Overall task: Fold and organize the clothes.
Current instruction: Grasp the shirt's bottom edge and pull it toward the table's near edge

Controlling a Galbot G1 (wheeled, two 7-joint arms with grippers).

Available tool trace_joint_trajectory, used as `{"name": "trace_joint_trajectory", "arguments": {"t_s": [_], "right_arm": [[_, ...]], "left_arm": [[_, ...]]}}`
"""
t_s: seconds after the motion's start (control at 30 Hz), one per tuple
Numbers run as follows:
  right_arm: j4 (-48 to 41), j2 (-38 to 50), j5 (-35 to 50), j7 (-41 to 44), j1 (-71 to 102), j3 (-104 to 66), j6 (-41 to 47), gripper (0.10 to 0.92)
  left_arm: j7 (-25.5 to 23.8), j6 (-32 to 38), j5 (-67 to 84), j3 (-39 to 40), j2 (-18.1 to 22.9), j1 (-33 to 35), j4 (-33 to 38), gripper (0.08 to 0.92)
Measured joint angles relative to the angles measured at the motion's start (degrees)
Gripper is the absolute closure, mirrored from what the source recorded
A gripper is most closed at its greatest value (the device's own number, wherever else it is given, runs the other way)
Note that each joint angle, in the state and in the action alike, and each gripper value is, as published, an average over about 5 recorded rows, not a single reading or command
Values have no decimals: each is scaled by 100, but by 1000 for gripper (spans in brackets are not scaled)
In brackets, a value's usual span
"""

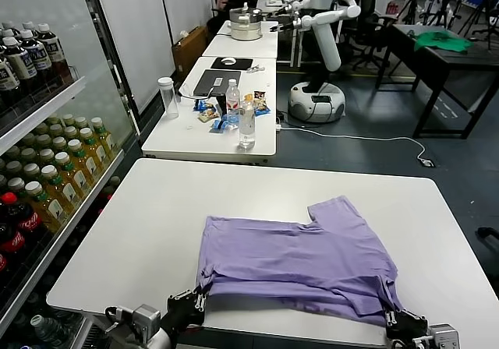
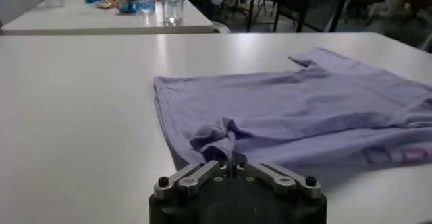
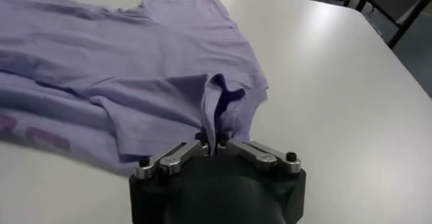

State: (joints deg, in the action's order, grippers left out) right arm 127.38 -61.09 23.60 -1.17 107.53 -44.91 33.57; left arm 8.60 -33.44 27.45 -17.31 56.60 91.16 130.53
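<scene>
Both grippers pinch the T-shirt (image 1: 300, 259), which lies flat on the white table (image 1: 140, 209): left gripper (image 1: 196, 299) and right gripper (image 1: 390, 311) each hold one near corner. A fold seems underway; next they should let go of this edge.

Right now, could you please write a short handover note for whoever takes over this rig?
Left gripper: shut on the near left corner of the T-shirt.
Right gripper: shut on the near right corner.
The T-shirt lies on the white table, near its front edge, one sleeve pointing away from the robot.
Done: the shirt is partly folded and both near corners pinched.
Left: probably let go of the pinched edge, finish folding, then tidy.
</scene>
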Motion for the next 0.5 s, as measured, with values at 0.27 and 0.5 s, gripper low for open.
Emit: {"name": "trace_joint_trajectory", "arguments": {"t_s": [0.27, 0.5], "right_arm": [[95, 42, -75, 70, -102, -70, -187, 685], [273, 110, 184, 18, -351, -156, -499, 487]], "left_arm": [[-74, 1, -213, -5, -14, 217, 48, 791], [-39, 19, -175, -92, -10, 144, 230, 592]]}}
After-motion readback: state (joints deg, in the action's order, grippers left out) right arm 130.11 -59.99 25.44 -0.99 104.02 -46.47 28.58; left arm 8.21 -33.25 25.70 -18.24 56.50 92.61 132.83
